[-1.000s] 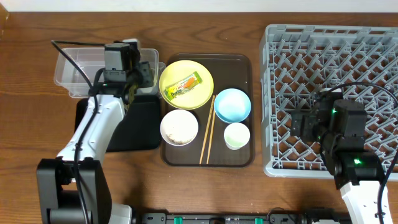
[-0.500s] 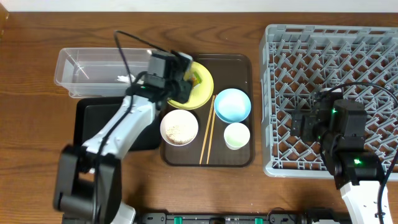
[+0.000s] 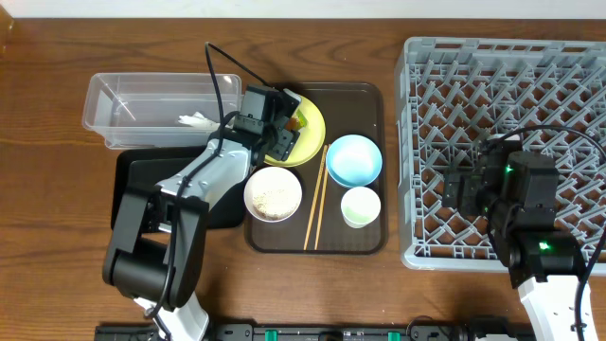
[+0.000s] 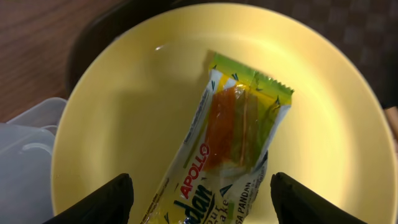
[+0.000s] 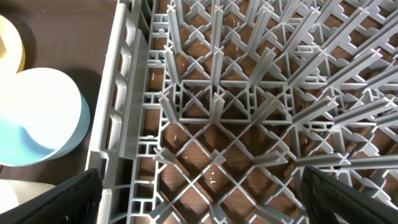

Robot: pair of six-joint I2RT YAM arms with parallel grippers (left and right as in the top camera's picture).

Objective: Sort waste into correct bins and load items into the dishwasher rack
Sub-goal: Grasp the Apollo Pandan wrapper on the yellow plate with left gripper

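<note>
Your left gripper [image 4: 198,205] is hanging right over the round yellow plate [image 4: 118,118] with its jaws spread wide. There's one dark finger [image 4: 109,202] on each side of the green-and-orange snack wrapper [image 4: 233,137]. Nothing's pinched: the wrapper lies on the plate at a diagonal, and in the wrist view neither finger touches it.

That plate sits in the back-left corner of the brown rectangular serving tray [image 3: 371,102]. Also on the tray:
- The light blue bowl [image 3: 353,159] is just right of the plate.
- The white bowl with rice in it [image 3: 273,193] is in front of the plate.
- The small pale green cup [image 3: 360,206] is in front of the blue bowl.
- The pair of wooden chopsticks [image 3: 315,199] lies lengthwise between the white bowl and the cup.

Left of the serving tray you've got the clear rectangular plastic tub [image 3: 142,87] with something small and white inside, can't tell what. The shallow black rectangular tray [image 3: 133,166] is just in front of the tub, partly under your left arm. The wrapper isn't in either bin.

Your right gripper [image 5: 205,202] is parked above the left side of the big grey plastic dishwasher rack [image 3: 511,85]. Its jaws are as wide as they go, with nothing between them. Its wrist view looks down on bare pegs and lattice, with the blue bowl just beyond the rack wall.
</note>
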